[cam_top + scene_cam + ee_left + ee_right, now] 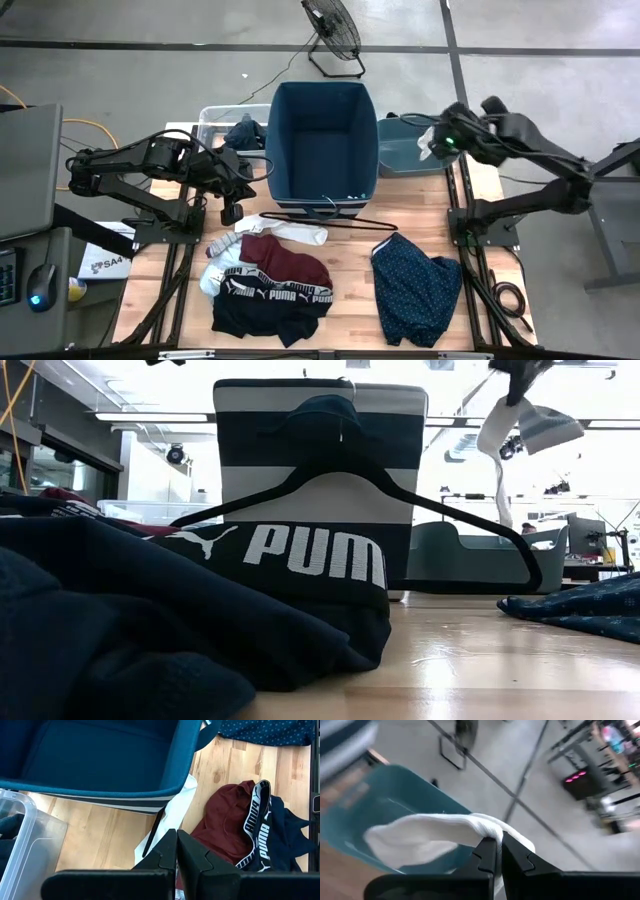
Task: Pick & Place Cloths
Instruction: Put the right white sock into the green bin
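Near edge of the table (345, 300): black cloth with white PUMA waistband (262, 303) at left-centre, maroon cloth (288, 263) lying on its far side, pale blue-grey cloth (212, 279) at its left. Navy dotted cloth (413, 286) sits apart at near right. White cloth on table (288, 233) lies just beyond the maroon one, thin black hanger (330, 218) beside it. Left gripper (176, 851) hovers over the left side of the table just left of the white cloth, fingers pressed together, holding nothing. Farther back, tall blue bin (322, 140) at centre, clear tub (225, 128) with a dark cloth (243, 131) to its left, teal tray (405, 147) to its right. Right gripper (497, 854) above the teal tray, clamped on a white cloth (432, 836) hanging from it.
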`<state>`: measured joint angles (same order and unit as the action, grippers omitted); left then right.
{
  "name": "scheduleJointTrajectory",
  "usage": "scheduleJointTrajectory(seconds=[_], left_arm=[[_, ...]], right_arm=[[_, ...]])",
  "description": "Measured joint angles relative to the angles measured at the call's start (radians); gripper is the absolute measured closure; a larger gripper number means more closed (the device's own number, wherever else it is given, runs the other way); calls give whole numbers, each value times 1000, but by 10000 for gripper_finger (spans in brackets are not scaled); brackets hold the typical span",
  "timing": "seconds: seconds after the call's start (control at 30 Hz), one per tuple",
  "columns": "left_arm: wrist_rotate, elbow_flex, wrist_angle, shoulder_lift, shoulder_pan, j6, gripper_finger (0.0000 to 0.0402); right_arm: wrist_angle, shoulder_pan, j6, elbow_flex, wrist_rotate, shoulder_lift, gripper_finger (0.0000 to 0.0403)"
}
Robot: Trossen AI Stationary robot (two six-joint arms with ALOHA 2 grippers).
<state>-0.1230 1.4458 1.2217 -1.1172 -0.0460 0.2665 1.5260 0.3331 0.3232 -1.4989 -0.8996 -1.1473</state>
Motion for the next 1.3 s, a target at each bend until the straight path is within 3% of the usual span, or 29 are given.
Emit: scheduleJointTrajectory(seconds=[0.3,0.5,0.63,0.9,1.1,1.3], left_arm=[[0,0,0,0,0,0,396],[0,0,0,0,0,0,396],[0,0,0,0,0,0,396],[0,0,0,0,0,0,396],[0,0,0,0,0,0,396],[0,0,0,0,0,0,396]], right_arm=[[-53,199,-305,0,21,-166,399],[-128,328,-371,4,221,-210,399],[-224,393,-437,30,293,-211,399],[-299,494,-328,113,396,-211,399],[-450,534,-247,193,491,-211,399],[-544,559,-302,280,575,-211,399]])
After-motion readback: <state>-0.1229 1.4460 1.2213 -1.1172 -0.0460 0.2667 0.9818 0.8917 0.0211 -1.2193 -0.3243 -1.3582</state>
